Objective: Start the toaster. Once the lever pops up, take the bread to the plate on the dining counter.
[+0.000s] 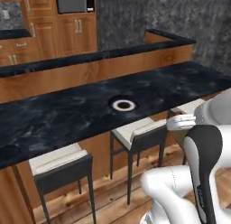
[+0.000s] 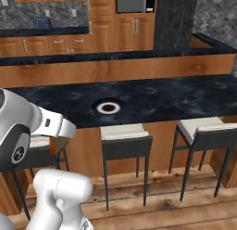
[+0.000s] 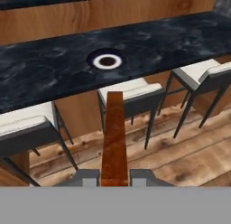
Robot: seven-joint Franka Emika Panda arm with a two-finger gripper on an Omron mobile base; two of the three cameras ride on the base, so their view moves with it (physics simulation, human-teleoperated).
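In the hand view my gripper (image 3: 114, 175) sits at the bottom centre of the frame, jaws closed hard against the two flat faces of the bread (image 3: 113, 137), which I see edge-on as a narrow brown strip rising from between my fingertips toward the middle of the picture. So the slice is in my hold, carried above the wooden floor (image 3: 180, 146) and short of the dining counter (image 3: 40, 78).

The plate (image 3: 107, 61) lies in the upper middle of that view, on the black marble, with a stool (image 3: 131, 94) just below it in the frame. In the left base view the plate (image 1: 123, 105) sits near the centre of the frame; in the right base view it (image 2: 108, 107) is left of centre, on the counter's near half.

I judge the toast to be light, dry and stiff, and also brittle: a squeeze harder than this could crack or crumble it. Its crust looks rough enough that it should not slide. Holding it by the faces near one edge leaves most of the slice sticking out, so it may pivot if I swing fast. To lay it flat on the plate I will likely need to tilt my wrist and release low.
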